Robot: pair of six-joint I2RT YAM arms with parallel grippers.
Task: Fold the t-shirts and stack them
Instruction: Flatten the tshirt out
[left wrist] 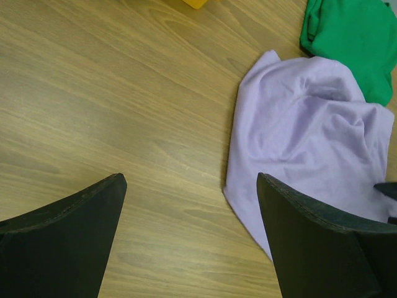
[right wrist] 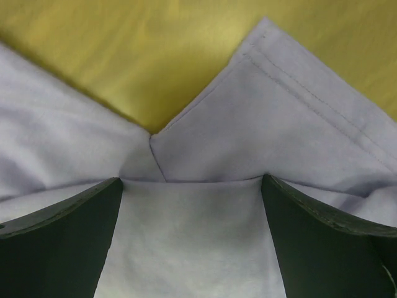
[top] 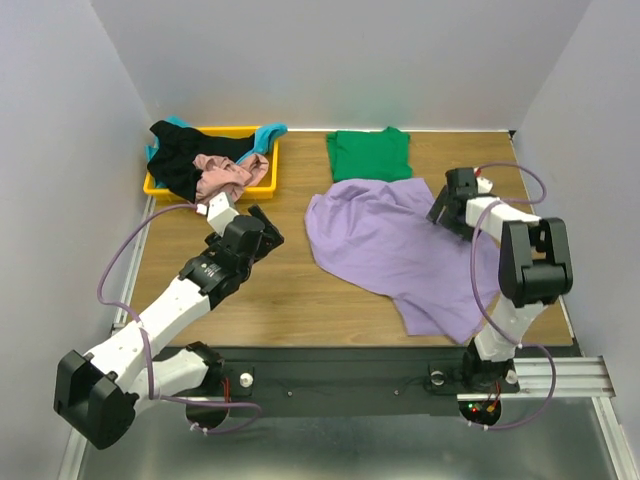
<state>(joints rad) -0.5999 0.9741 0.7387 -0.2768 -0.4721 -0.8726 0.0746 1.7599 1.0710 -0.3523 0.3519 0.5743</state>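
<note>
Lavender t-shirt [top: 400,250] is lying spread out and rumpled on the right half of the desk [top: 280,290], one end reaching towards the near right corner. Its far edge is overlapping the near edge of the green t-shirt [top: 368,155], which is sitting folded at the back of the desk.

At the lavender shirt's right side, the right fingers [top: 445,215] are hanging wide apart and low over the cloth. The wrist view is showing a stitched hem and a pointed fold between the two tips, with nothing pinched.

Over bare wood, the left fingers [top: 268,225] are hovering just beside the lavender shirt's left edge, spread wide and holding nothing.

In the far left corner, the yellow tray [top: 265,187] is holding the black t-shirt [top: 180,160], the pink t-shirt [top: 228,172] and the teal t-shirt [top: 268,131], all bunched in a heap, with the black one spilling over the tray's near rim.
</note>
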